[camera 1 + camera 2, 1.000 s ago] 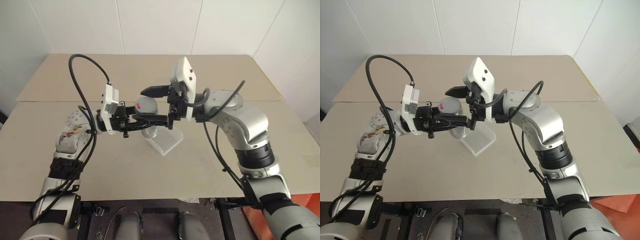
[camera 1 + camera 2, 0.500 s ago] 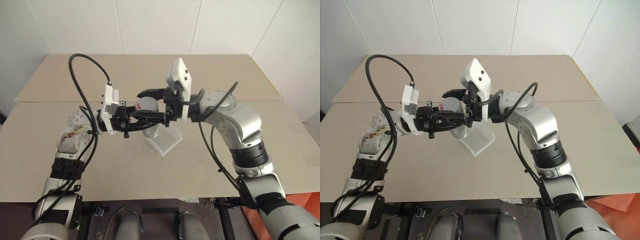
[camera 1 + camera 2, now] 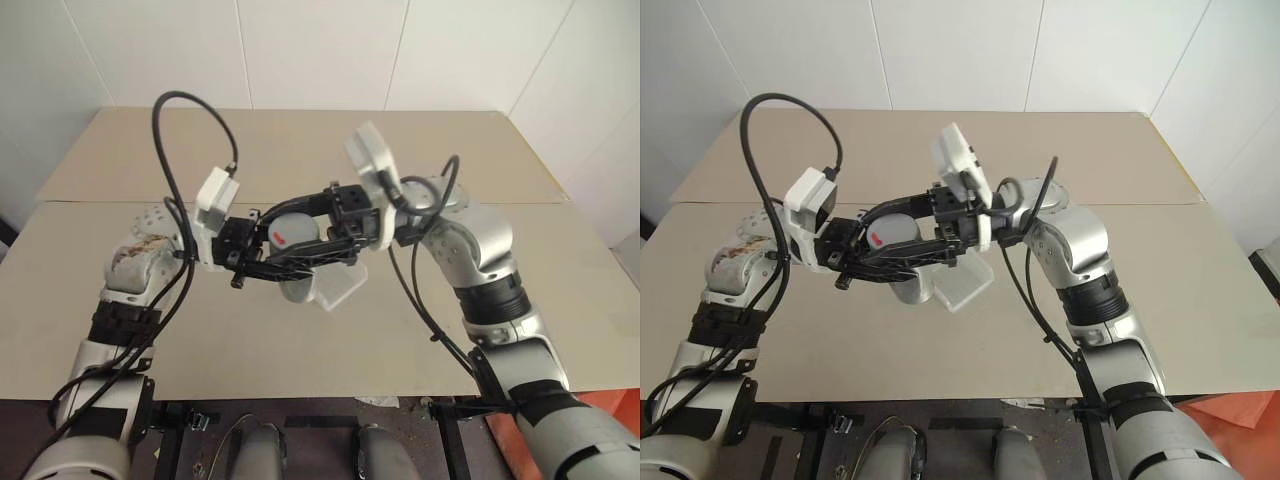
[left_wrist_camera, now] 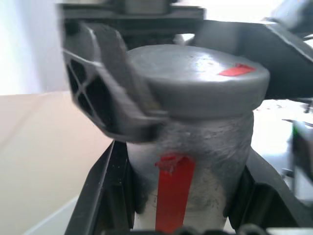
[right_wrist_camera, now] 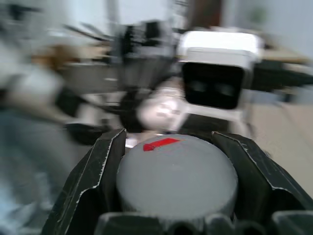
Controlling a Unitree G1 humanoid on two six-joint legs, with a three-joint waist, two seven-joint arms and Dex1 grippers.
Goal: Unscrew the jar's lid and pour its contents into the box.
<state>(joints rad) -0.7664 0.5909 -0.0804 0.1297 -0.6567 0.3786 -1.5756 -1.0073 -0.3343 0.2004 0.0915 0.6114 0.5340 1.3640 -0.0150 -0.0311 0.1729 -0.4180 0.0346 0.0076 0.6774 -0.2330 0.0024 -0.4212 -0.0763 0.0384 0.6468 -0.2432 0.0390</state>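
Right fingers [image 5: 176, 196] have clamped the lid [image 5: 177, 176], left [image 4: 186, 215] clamp the jar [image 4: 190, 181] above the beige table [image 3: 450, 150].

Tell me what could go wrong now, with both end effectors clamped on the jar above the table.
1. The jar is held in the air by the left end effector; twisting the lid with the right end effector may spin the jar in that grip.
2. The jar hangs partly over the box; contents that spill when the lid comes off may miss it and land on the table.
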